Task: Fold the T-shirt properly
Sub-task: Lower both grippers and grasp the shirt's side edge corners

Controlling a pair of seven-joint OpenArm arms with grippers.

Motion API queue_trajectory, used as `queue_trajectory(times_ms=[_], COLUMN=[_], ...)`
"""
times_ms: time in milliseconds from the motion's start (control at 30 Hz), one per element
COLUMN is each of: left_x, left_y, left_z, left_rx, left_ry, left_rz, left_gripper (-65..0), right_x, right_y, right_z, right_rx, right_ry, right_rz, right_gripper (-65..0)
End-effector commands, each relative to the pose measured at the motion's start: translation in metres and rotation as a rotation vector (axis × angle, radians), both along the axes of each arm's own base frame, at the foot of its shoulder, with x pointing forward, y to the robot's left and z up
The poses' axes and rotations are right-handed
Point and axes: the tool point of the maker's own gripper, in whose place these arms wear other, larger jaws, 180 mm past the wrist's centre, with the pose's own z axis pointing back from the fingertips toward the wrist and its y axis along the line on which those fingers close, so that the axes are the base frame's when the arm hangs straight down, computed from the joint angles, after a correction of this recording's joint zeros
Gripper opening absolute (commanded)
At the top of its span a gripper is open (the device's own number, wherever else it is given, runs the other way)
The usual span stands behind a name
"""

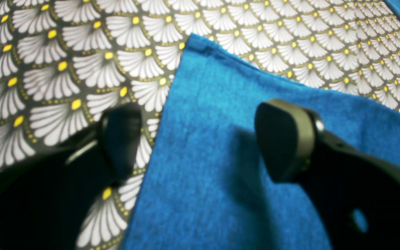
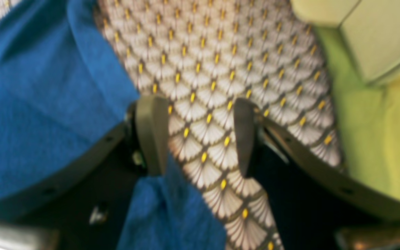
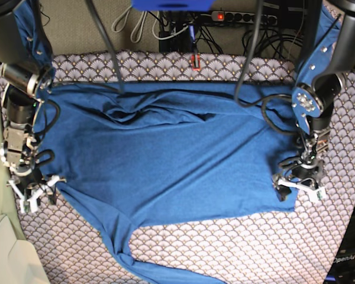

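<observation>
A: Where is the T-shirt (image 3: 165, 154)?
B: Spread across the desk (image 3: 242, 248), on the scallop-patterned cloth (image 1: 82, 52), one long sleeve (image 3: 121, 245) trailing toward the front edge.
A: And the left claw (image 1: 200, 139)?
B: Spread wide, astride the shirt's corner: one finger over blue knit, the other over the patterned cloth. It grips nothing.
A: The right claw (image 2: 198, 135)?
B: Also parted, over bare cloth just beside the shirt's edge, with a fold of blue under one finger.
A: Anything in the way?
B: Cables (image 3: 272, 115) loop over the shirt by the left arm. A pale box (image 3: 12, 257) sits off the desk's corner.
</observation>
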Motion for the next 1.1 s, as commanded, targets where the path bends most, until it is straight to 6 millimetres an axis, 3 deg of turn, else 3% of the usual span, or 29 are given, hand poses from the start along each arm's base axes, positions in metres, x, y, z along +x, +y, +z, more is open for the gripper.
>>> queue_trajectory(times_ms=[0, 133, 267, 467, 533, 733, 1067], left_x=[0.006, 0.006, 0.005, 0.005, 0.005, 0.006, 0.006], left_y=[-0.001, -0.001, 0.001, 0.001, 0.001, 0.002, 0.001], left_z=[0.007, 0.006, 0.006, 0.006, 0.006, 0.008, 0.007], left_rx=[-0.007, -0.007, -0.005, -0.004, -0.004, -0.001, -0.004], left_ry=[-0.002, -0.001, -0.001, -0.001, -0.001, -0.005, -0.002], left_rz=[-0.011, -0.011, -0.009, -0.009, -0.009, -0.008, -0.010], left_gripper=[-20.6, -41.2, -42.0, -42.7, -46.2, -64.6, -64.5], right_x=[0.015, 0.014, 0.014, -0.002, -0.007, -0.010, -0.008], right_y=[-0.008, -0.010, -0.010, -0.007, -0.006, -0.006, 0.005], right_z=[0.031, 0.030, 0.030, 0.006, -0.001, -0.004, -0.007], right_rx=[-0.003, -0.005, -0.006, -0.004, -0.003, 0.000, 0.014], right_ry=[-0.088, -0.085, -0.082, -0.035, -0.019, -0.014, -0.014], right_rz=[-0.009, -0.010, -0.010, -0.005, -0.004, -0.006, 0.007], right_gripper=[-33.8, -33.8, -32.4, -30.2, -30.2, -30.2, -30.2])
